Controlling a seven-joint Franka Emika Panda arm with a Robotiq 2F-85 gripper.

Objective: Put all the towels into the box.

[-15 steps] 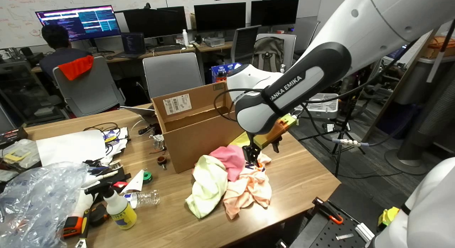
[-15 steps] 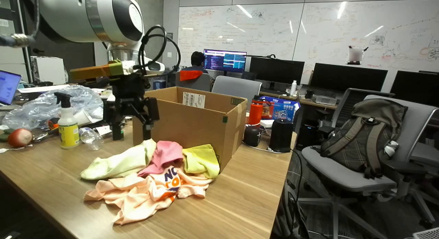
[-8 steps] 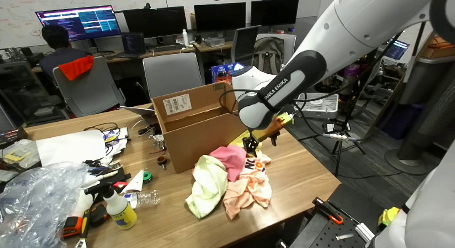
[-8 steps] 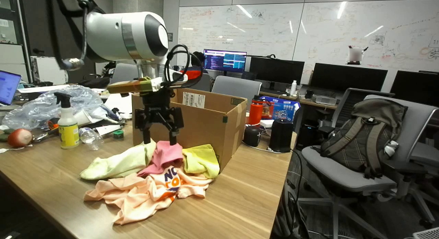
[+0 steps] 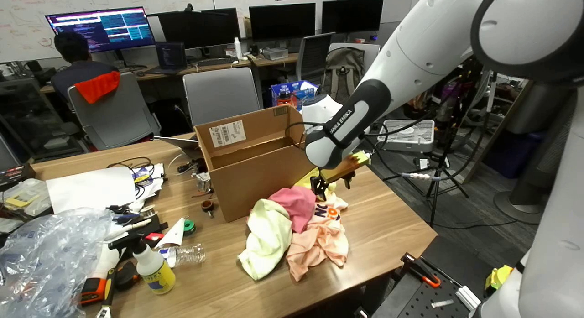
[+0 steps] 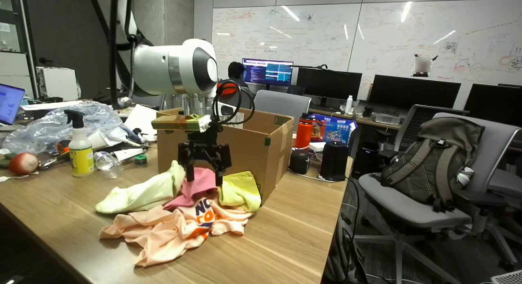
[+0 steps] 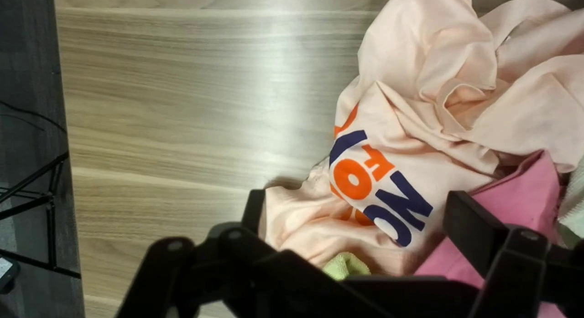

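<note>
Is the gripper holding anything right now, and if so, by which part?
Nothing is held: the gripper stands open, its fingers wide apart in the wrist view, with nothing pinched between them.

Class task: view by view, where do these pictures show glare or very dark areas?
Wrist view: pale glare runs down the table, and the gripper is nearly black; in an exterior view, light streaks reflect on the whiteboard; in an exterior view, highlights fleck the plastic bag.

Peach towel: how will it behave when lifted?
Likely floppy: the peach towel lies in loose folds. Probably light for its size, since it looks thin. It might tug the pink towel along, as the two meet in the wrist view.
</note>
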